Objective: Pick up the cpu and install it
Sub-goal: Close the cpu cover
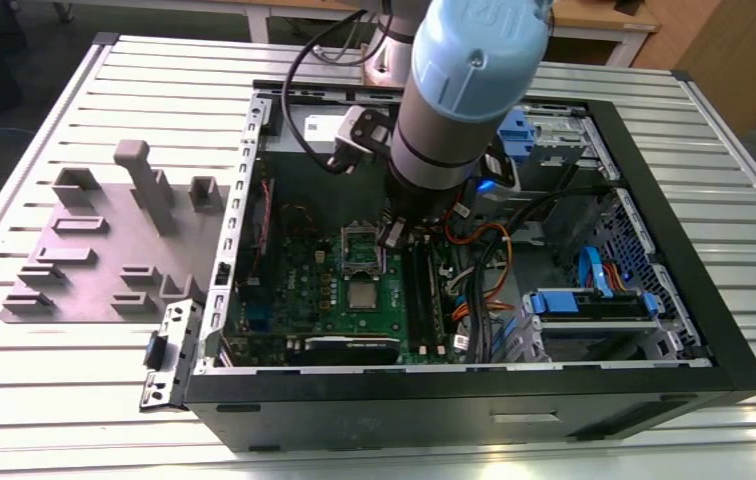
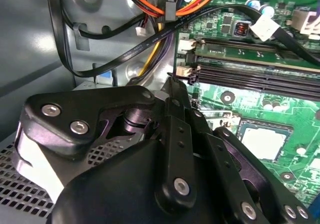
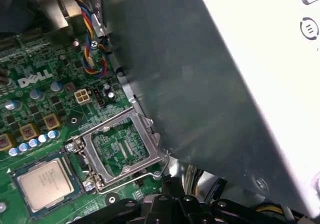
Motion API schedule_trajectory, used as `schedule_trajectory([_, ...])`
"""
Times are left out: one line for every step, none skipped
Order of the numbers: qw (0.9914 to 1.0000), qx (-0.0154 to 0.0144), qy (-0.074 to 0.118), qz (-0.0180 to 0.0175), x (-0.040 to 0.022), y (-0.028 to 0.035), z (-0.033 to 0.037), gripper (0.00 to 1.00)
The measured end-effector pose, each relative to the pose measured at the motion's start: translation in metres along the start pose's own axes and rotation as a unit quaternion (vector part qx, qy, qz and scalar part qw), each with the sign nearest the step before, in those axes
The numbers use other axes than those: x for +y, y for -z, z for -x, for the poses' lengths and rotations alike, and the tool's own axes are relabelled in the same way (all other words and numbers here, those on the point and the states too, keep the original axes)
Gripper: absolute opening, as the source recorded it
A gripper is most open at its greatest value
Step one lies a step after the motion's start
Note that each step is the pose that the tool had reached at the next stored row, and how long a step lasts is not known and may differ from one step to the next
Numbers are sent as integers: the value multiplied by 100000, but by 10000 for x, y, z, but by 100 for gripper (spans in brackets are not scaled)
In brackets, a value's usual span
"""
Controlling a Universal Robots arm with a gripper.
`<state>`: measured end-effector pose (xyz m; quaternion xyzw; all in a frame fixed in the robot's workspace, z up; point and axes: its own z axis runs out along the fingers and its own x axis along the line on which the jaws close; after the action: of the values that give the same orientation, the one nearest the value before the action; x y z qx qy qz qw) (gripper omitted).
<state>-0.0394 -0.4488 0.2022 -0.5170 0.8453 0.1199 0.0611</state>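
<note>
Open computer case [image 1: 645, 250] on a slatted metal table [image 1: 85, 400], with the arm reaching down inside it. The cpu [image 1: 361, 296] lies flat in its socket on the green motherboard [image 1: 311, 270]; it appears as a pale silver square in the first wrist view [image 3: 44, 183] and the second wrist view [image 2: 263, 143]. The hinged metal bracket frame [image 3: 122, 149] stands raised beside it. The gripper [image 1: 398, 235] hangs just above the board near this frame, apart from the cpu; its jaws are together.
</note>
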Motion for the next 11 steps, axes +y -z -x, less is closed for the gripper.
schedule_trajectory([100000,-131,4,64,-1,-8,-1,11])
schedule_trajectory([100000,-236,5,113,-2,-16,-3,11])
schedule_trajectory([99999,-287,6,140,-2,-22,-5,11])
schedule_trajectory([99999,-308,8,153,-3,-27,-6,11])
schedule_trajectory([99999,-308,11,157,-3,-33,-8,11])
schedule_trajectory([99999,-303,11,156,-1,-37,-11,11])
schedule_trajectory([99999,-293,5,158,4,-39,-14,11])
schedule_trajectory([99999,-297,7,154,14,-40,-19,11])
schedule_trajectory([99999,-303,9,153,23,-41,-24,11])
schedule_trajectory([99999,-312,5,155,30,-42,-27,11])
schedule_trajectory([99999,-319,8,156,33,-42,-29,11])
